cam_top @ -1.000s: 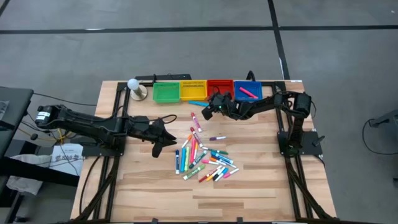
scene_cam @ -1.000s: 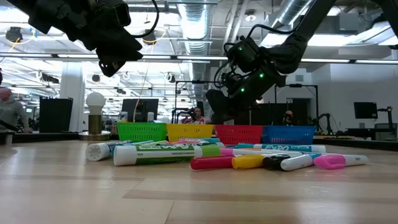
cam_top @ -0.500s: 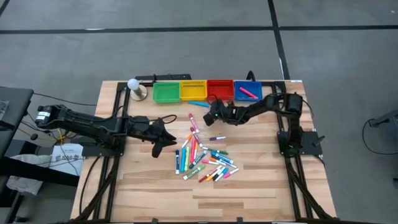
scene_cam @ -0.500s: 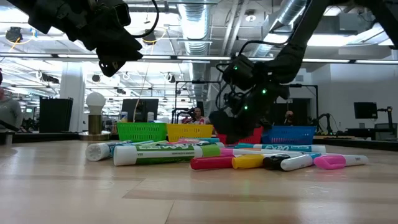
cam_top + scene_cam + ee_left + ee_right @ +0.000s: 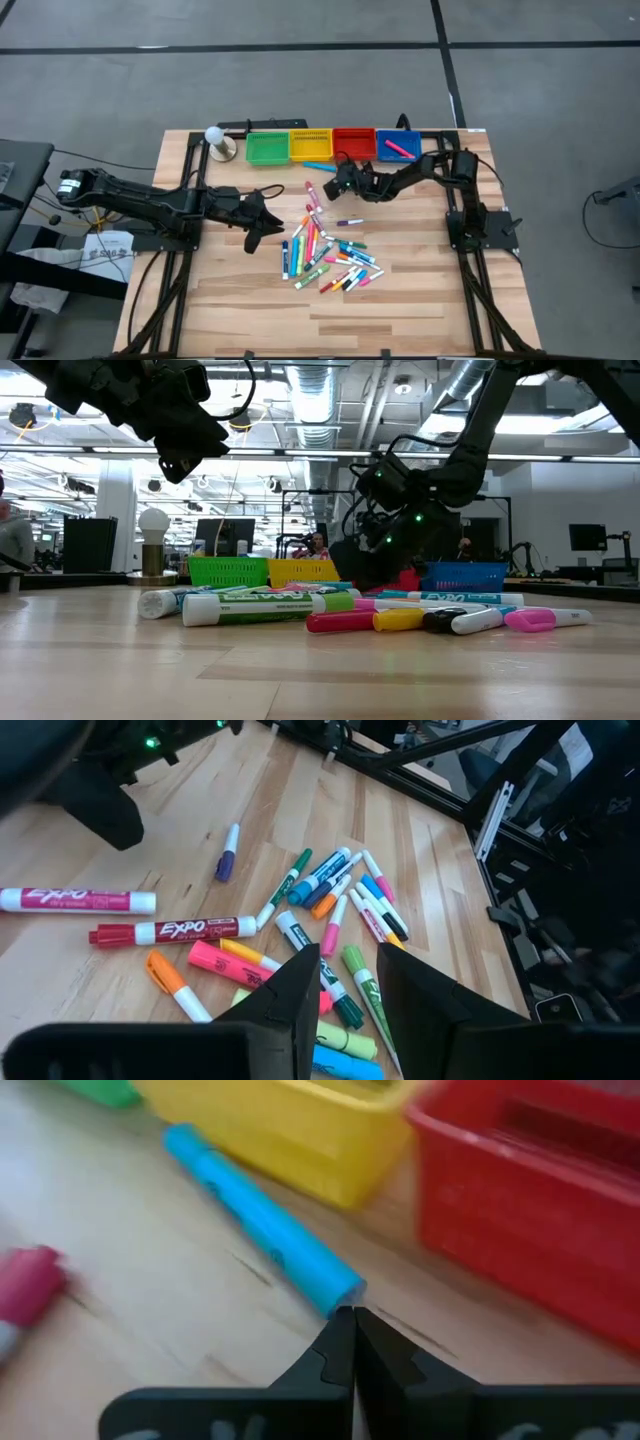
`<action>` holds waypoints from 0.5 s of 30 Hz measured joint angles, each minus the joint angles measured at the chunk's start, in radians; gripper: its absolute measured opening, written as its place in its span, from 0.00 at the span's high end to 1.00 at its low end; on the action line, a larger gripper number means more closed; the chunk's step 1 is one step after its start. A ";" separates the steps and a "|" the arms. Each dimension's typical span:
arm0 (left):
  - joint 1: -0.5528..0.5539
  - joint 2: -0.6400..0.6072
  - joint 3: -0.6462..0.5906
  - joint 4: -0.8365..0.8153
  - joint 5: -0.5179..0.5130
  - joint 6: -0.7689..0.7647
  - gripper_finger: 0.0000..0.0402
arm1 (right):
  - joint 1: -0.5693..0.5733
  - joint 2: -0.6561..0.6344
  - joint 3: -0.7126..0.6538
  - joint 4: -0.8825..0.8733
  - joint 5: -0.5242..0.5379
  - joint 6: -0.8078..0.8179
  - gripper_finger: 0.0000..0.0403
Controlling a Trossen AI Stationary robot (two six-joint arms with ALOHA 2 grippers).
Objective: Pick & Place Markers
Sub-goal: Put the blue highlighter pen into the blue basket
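Observation:
Several markers (image 5: 325, 250) lie in a loose pile mid-table, also seen in the left wrist view as the markers (image 5: 320, 920). A light blue marker (image 5: 265, 1230) lies apart on the wood in front of the yellow bin (image 5: 310, 146). My right gripper (image 5: 350, 1315) is shut and low over the table, its tips right at that marker's near end, as the right gripper (image 5: 338, 183) shows from above. My left gripper (image 5: 347, 955) hangs open above the table to the left of the pile, nothing between its fingers, as does the left gripper (image 5: 268, 213) from above. My right gripper's shut fingertips (image 5: 340, 1330) slant down at the wood by the blue marker's end (image 5: 340, 1288). I cannot tell whether they touch the marker or the table.
Green (image 5: 265, 148), yellow, red (image 5: 353, 142) and blue (image 5: 398, 147) bins stand in a row at the far edge; a pink marker (image 5: 398, 149) lies in the blue one. A white ball on a stand (image 5: 218, 140) sits left of them. A purple marker (image 5: 348, 221) lies apart.
My right gripper has come down from above the red bin's front toward the table and the blue marker, staying shut. No marker has moved.

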 joint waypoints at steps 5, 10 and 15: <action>0.000 0.000 0.000 0.000 0.000 0.000 0.75 | 0.027 0.000 0.002 0.111 -0.184 -0.087 1.00; -0.001 0.000 0.000 0.000 0.000 0.000 0.75 | 0.116 -0.003 0.002 0.116 -0.349 -0.137 1.00; -0.011 0.000 0.000 0.000 0.000 0.000 0.75 | 0.238 -0.003 0.002 0.103 -0.412 -0.184 1.00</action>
